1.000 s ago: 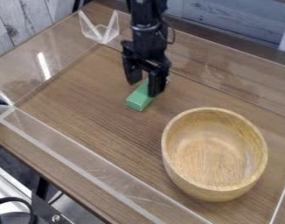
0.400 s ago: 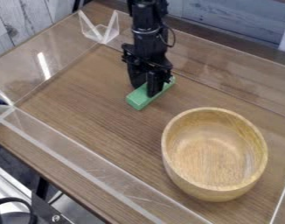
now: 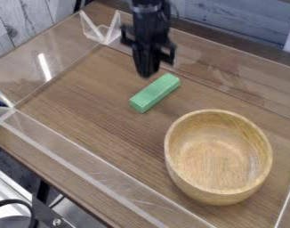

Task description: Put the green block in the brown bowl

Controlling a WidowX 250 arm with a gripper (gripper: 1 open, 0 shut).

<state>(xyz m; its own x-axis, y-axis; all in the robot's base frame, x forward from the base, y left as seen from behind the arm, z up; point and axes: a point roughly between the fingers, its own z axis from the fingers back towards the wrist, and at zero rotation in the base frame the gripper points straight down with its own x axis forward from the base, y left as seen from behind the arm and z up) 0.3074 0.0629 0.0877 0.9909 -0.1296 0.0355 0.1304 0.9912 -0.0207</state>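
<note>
green block (image 3: 155, 93): flat on table | brown bowl (image 3: 218, 157): upright, near block

Finding bare tabletop (image 3: 64, 98) for passing left of the green block (image 3: 155, 93). Meeting 1 wide obstacle at lower right, the brown bowl (image 3: 219, 157), and leaving only a narrow wooden strip between block and rim. Facing 1 clear container (image 3: 98, 34) at upper left.

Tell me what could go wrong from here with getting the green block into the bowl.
The end effector looks apart from the green block, so moving to the bowl now would likely deliver nothing. The block lies at a slant, so a misaligned grasp might nudge it. Carried too low, it could catch the bowl's raised rim.
</note>
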